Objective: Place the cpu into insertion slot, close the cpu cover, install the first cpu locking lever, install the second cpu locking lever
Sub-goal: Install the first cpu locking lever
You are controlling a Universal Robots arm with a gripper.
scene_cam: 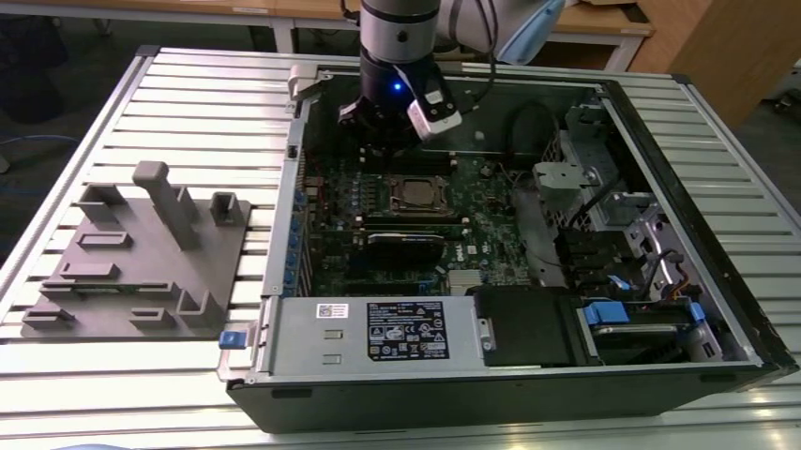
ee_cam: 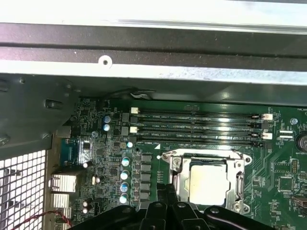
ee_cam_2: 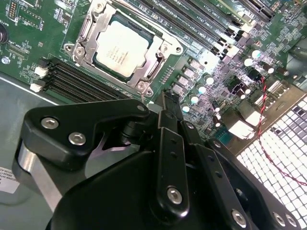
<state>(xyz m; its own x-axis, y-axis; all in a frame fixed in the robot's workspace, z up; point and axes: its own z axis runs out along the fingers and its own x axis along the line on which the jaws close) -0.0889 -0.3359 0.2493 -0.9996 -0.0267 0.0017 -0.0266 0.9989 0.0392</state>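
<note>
The cpu (ee_cam_2: 120, 48) lies flat in the insertion slot (scene_cam: 419, 194), its silver-grey top showing. The cpu cover (ee_cam_2: 156, 67) is a silver frame plate lying down around the chip, which fills its square window. In the first wrist view the cpu (ee_cam: 208, 179) and the cpu cover (ee_cam: 178, 179) sit just beyond my fingertips. My gripper (ee_cam_2: 166, 101) is shut with nothing in it and hovers beside the socket's edge, not touching it. In the exterior view the gripper (scene_cam: 373, 141) hangs over the motherboard just behind the socket.
Long black memory slots (ee_cam: 196, 127) run beside the socket. A black card (scene_cam: 407, 246) lies in front of it. A grey fixture plate (scene_cam: 138, 272) stands on the slatted table at the exterior view's left. The case wall (ee_cam: 153, 72), power supply (scene_cam: 375, 330) and drive bays (scene_cam: 639, 319) enclose the board.
</note>
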